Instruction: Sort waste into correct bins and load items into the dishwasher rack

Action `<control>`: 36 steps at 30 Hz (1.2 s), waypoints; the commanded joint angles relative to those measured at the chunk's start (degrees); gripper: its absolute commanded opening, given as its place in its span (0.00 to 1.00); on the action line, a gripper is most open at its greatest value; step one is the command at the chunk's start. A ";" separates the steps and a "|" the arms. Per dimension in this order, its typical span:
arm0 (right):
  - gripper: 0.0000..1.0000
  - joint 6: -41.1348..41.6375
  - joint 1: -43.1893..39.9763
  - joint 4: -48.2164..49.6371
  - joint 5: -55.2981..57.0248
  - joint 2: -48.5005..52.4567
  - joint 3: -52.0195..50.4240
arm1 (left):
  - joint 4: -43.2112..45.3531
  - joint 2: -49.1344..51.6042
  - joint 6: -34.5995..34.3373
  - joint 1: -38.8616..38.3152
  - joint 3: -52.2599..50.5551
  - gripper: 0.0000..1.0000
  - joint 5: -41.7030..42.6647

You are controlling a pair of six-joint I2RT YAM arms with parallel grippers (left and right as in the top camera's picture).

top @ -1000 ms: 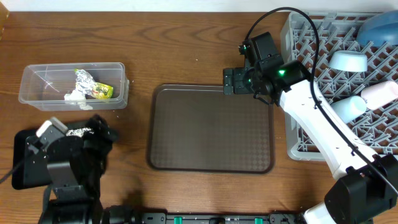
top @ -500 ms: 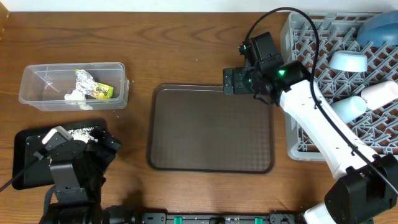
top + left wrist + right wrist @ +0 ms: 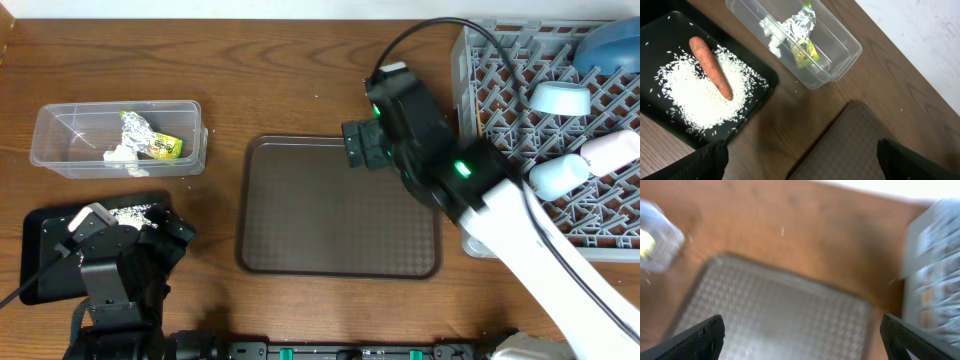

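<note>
Well, the worktop [image 3: 300,60] spans everything I see; the grey dishwasher rack [image 3: 500,70] fills its far right corner, and the brown serving tray [image 3: 330,230] lies bare at the centre. On my left the flat black tray [image 3: 665,40] sits at the near side, with the clear tub [image 3: 845,50] just beyond it and apart from it. My right hand [image 3: 800,325] hangs over the far right corner of the brown tray, beside the rack, fingers spread wide with nothing between them; my left hand [image 3: 800,150] hovers by the black tray's right end, likewise spread and gripping nothing. Inside the rack, the dark-blue bowl [image 3: 610,45] is at the far edge; the light-blue bowl [image 3: 560,98] is just nearer; two cups, one pinkish [image 3: 610,150] and one pale blue [image 3: 558,175], lie on their sides. The carrot [image 3: 710,67] rests on the rice [image 3: 690,97] in the black tray; the foil [image 3: 802,17], snack packet [image 3: 805,52] and tissue [image 3: 771,35] huddle together in the tub.
</note>
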 commanded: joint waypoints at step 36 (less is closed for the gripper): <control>0.99 -4.85 -36.28 43.95 -21.62 -82.25 -82.86 | -0.22 0.00 -0.70 -0.15 0.37 0.98 0.55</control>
